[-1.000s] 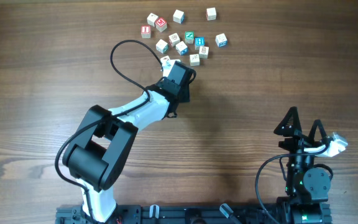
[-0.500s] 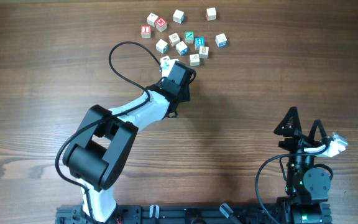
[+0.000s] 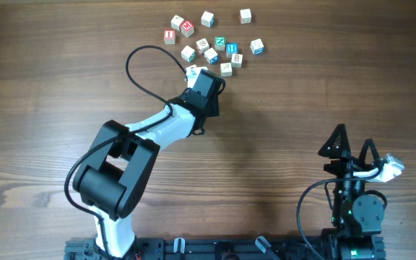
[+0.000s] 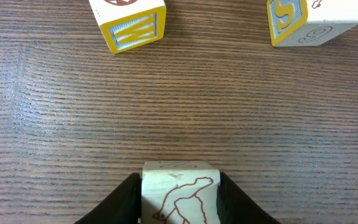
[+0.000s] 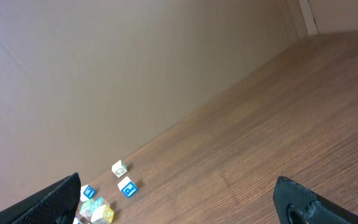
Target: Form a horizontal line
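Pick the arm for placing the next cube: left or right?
Left. The left arm grips a cube in its jaws beside the loose cubes; the right arm, jaws open, sits far from them.

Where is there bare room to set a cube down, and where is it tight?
Free: the broad table stretch between left arm and right arm, and the far corners either side of the cube cluster. Crowded: that cluster, just ahead of the left gripper.

Left end effector, stretched far across the bench, clamps a cube; right end effector gapes at its near edge.
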Available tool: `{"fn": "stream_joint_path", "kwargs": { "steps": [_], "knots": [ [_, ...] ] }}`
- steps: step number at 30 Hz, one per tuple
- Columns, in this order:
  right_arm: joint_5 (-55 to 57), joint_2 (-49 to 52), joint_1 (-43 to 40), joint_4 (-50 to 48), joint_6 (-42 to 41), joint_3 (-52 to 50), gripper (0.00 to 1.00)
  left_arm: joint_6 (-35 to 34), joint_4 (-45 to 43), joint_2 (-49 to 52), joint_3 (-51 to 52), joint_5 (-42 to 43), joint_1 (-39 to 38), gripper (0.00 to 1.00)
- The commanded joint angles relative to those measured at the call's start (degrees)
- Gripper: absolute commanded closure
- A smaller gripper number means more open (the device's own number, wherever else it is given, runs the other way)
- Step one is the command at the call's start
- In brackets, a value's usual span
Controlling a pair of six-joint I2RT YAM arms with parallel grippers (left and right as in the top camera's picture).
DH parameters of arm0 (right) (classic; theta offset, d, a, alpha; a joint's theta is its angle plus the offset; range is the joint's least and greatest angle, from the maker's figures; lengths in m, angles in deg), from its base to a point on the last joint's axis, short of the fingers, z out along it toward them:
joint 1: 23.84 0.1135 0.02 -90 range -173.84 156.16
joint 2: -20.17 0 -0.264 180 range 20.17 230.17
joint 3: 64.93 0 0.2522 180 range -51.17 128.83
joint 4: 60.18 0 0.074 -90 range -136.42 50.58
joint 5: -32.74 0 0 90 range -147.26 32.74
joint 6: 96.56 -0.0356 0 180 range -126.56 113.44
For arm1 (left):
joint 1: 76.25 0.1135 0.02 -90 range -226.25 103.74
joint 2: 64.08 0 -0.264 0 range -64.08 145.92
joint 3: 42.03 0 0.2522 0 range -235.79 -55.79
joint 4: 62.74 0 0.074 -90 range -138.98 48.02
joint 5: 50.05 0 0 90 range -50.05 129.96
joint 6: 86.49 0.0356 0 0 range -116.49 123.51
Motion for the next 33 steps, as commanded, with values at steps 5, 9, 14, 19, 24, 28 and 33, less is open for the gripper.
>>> {"fn": "stream_joint_path", "kwargs": {
  "steps": [5,9,14,19,24,28,33],
  "knots": [
    [-0.4,-0.7,-0.2,-0.3,0.8,0.0,0.0,1.1,0.5,2.3,0.4,-0.5,0.6,0.47],
    [-0.4,-0.7,-0.2,-0.3,0.8,0.0,0.0,1.2,0.5,2.3,0.4,-0.5,0.6,0.45],
    [-0.4,-0.7,-0.2,-0.3,0.8,0.0,0.0,1.2,0.5,2.3,0.4,-0.5,0.6,0.45],
    [-0.4,-0.7,-0.2,-0.3,0.8,0.0,0.0,1.2,0.5,1.5,0.3,-0.6,0.6,0.44],
    [-0.4,-0.7,-0.2,-0.3,0.8,0.0,0.0,2.4,0.4,-0.3,0.3,-0.5,0.6,0.44],
    [-0.4,-0.7,-0.2,-0.3,0.8,0.0,0.0,2.6,0.5,-0.6,0.3,-0.5,0.6,0.45],
    [-0.4,-0.7,-0.2,-0.3,0.8,0.0,0.0,2.6,0.7,-1.4,-0.1,-0.6,0.7,0.35]
  ]
}}
